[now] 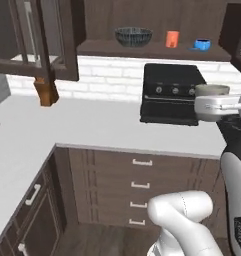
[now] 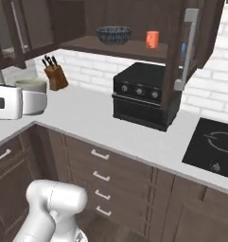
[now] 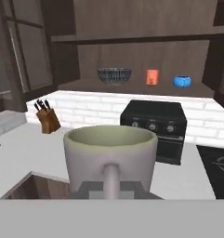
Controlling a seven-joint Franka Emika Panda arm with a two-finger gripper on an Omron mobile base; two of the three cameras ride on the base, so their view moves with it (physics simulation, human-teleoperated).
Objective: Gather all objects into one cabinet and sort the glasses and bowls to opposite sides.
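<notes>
My gripper (image 3: pixel 111 188) is shut on the grey-beige mug (image 3: pixel 111 151), whose handle points toward the hand camera. I hold the mug (image 1: pixel 212 90) upright above the counter, in front of and below the wide dark-brown cabinet (image 1: pixel 152 51). On the cabinet's lower board stand the dark striped bowl (image 1: pixel 133 36) at the left, the orange cup (image 1: pixel 172 39) in the middle and the small blue item (image 1: pixel 202 45) at the right. From the right base view the mug (image 2: pixel 30 86) rides on the hand at the far left, and the bowl (image 2: pixel 114 34) and cup (image 2: pixel 152 39) are on the shelf.
A black countertop oven (image 1: pixel 169 95) sits under the cabinet. A knife block (image 2: pixel 56 75) stands by the brick wall. The cabinet's doors (image 1: pixel 37 40) (image 2: pixel 191 42) hang open on both sides. A cooktop (image 2: pixel 214 142) lies at the right, with drawers (image 1: pixel 142 185) below the counter.
</notes>
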